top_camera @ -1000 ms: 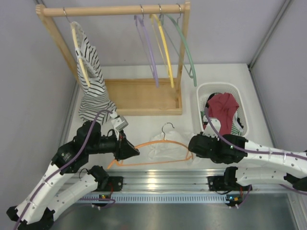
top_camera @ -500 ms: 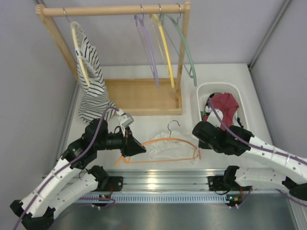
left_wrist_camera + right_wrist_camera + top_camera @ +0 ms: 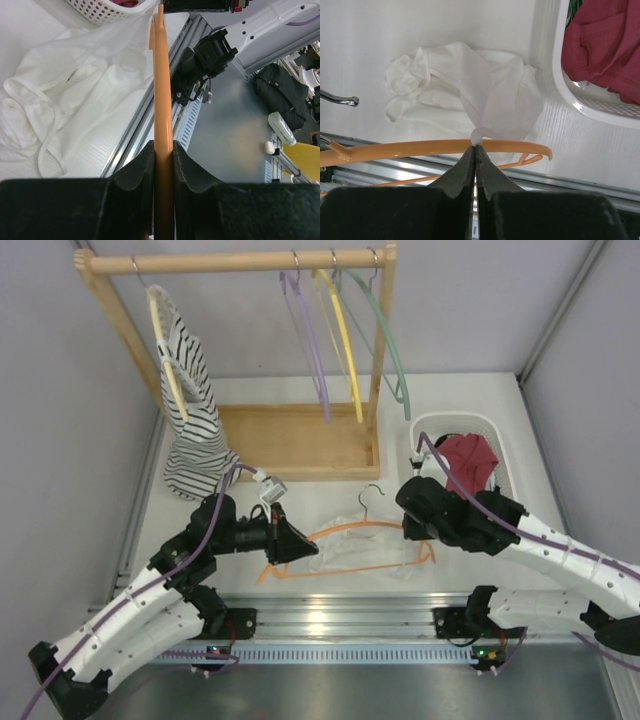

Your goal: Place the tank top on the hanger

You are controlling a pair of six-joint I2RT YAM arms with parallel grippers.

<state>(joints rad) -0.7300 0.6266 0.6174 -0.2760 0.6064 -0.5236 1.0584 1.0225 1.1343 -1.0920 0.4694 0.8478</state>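
The orange hanger (image 3: pixel 352 530) with a wire hook hangs just above the table's near middle. My left gripper (image 3: pixel 300 546) is shut on its left end; the orange bar (image 3: pixel 162 100) runs straight out between my jaws. The white tank top (image 3: pixel 352 553) lies crumpled under the hanger and also shows in the left wrist view (image 3: pixel 65 100). My right gripper (image 3: pixel 418 532) is shut on a pinched fold of the tank top (image 3: pixel 490 100), lifted at the hanger's right arm (image 3: pixel 420 148). The fabric stretches down from my fingertips to the table.
A wooden rack (image 3: pixel 240 262) at the back holds a striped top (image 3: pixel 190 410) on a yellow hanger, plus purple (image 3: pixel 310 340), yellow (image 3: pixel 345 340) and green (image 3: pixel 390 350) hangers. A white basket (image 3: pixel 505 460) with a dark red garment (image 3: pixel 468 455) stands right. The metal rail (image 3: pixel 340 615) runs along the near edge.
My right gripper moved away from the near edge, and my left gripper moved right, carrying the hanger with it. My right gripper has lifted a fold of the tank top at the hanger's right arm.
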